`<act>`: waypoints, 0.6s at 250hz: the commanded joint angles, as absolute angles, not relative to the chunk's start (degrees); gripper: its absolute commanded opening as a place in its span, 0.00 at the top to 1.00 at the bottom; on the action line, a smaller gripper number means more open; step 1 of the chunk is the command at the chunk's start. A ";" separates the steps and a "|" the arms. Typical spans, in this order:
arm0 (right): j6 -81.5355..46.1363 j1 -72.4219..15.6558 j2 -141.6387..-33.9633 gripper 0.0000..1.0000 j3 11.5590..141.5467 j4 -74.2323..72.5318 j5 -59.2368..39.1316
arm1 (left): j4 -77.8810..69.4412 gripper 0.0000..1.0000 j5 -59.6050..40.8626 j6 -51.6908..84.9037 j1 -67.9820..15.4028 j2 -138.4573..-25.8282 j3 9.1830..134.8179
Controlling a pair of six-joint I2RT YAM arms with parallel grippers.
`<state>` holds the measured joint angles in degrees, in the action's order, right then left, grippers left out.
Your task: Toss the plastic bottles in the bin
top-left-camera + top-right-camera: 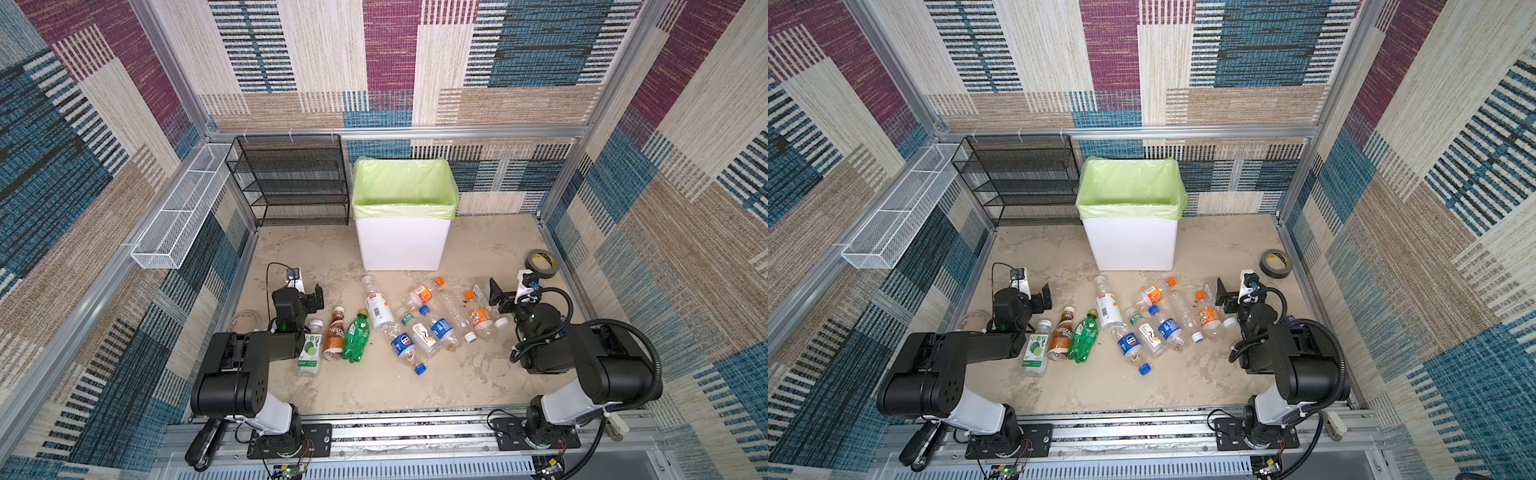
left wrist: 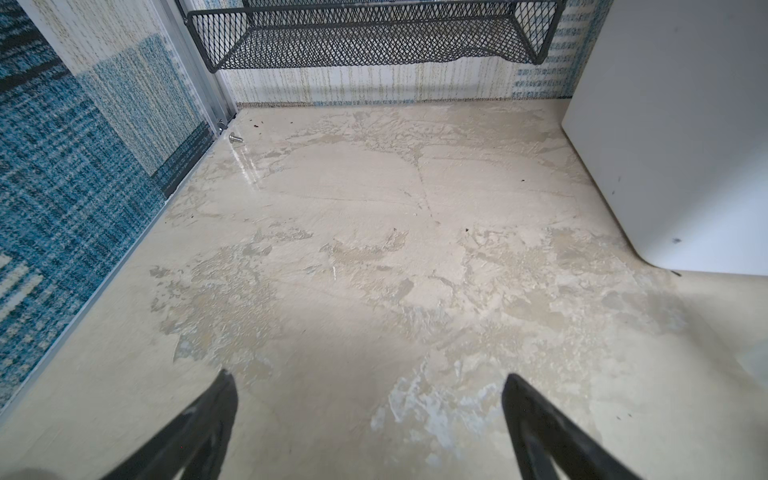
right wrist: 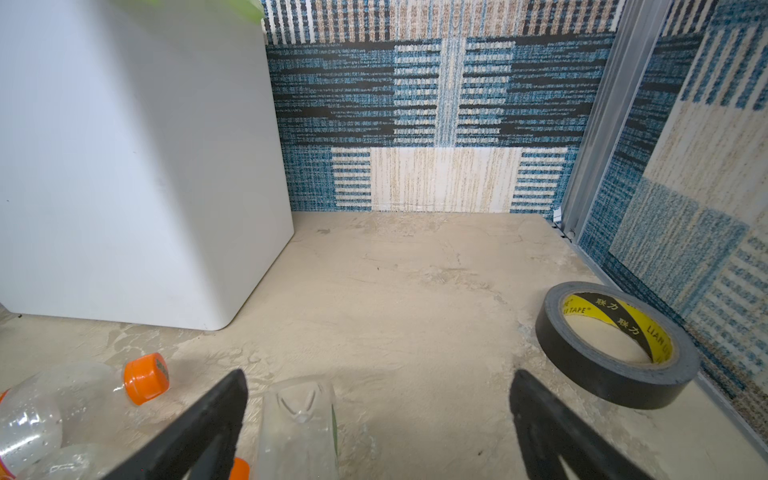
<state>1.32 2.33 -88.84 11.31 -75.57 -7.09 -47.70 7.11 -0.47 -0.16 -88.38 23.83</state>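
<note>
**Head count: eleven bottles, one bin**

I count eleven plastic bottles [image 1: 376,307] lying on the surface [image 1: 374,386]. They overlap in the middle of the frame, so one more may be hidden. One is a green bottle [image 1: 356,336], one a brown bottle [image 1: 334,336], and nine are clear. I can see two orange caps and two blue ones.

There is one bin [image 1: 402,245], one black mesh rack [image 1: 291,183], one white wire basket [image 1: 174,216], one tape roll [image 1: 542,264] and one loose screw [image 2: 235,137].

I have two arms, with two left fingers [image 2: 199,428] and two right fingers [image 3: 552,428].
</note>
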 commanded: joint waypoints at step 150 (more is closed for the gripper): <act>0.98 2.55 -88.80 0.01 11.91 -76.37 -7.68 | -47.20 0.01 5.19 -0.21 0.35 -88.42 24.53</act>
<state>1.32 2.50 -88.84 11.51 -75.55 -7.44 -47.33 5.76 -0.47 0.14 -88.38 23.86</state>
